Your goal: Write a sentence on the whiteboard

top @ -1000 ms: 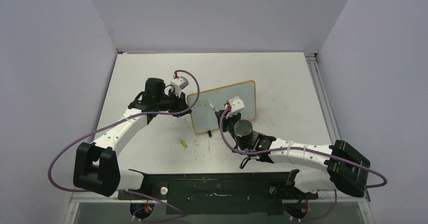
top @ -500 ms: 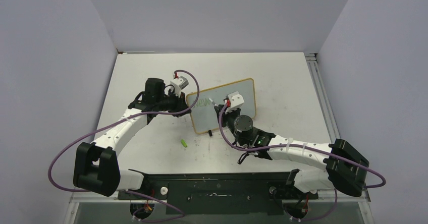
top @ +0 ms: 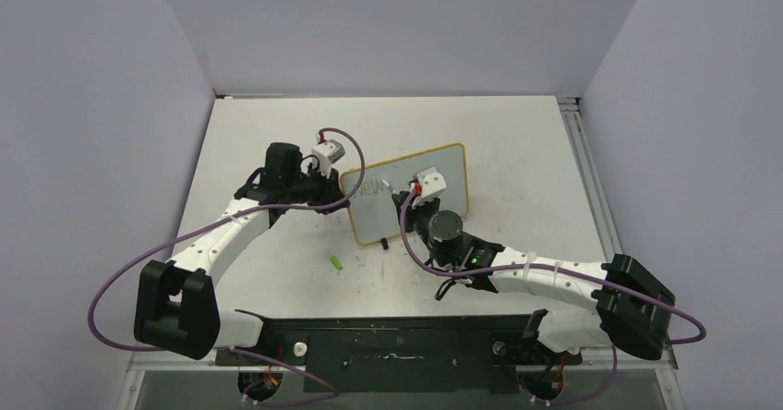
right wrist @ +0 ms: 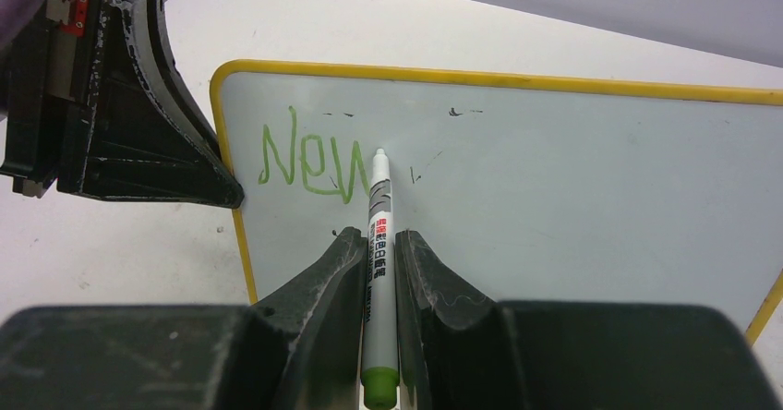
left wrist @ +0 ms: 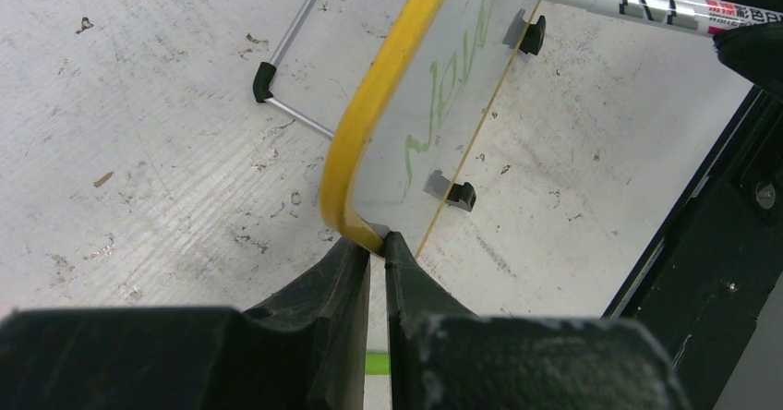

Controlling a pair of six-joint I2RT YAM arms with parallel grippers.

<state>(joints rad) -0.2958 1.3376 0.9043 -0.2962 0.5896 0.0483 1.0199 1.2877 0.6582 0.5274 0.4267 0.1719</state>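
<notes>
A: Where's the whiteboard [top: 369, 218]?

B: Propped up mid-table [top: 526, 133], between the arms. The left gripper [left wrist: 377, 244] pinches its yellow-framed left edge.

A: And the right gripper [right wrist: 376, 241]?

B: Clamped on a marker [right wrist: 380, 202], tip against the board just right of the green writing [right wrist: 309, 162], "New". Only that wrist view reads it; from above it's a smudge. The top view adds a green cap [top: 338, 263] lying on the table, near the board.
</notes>
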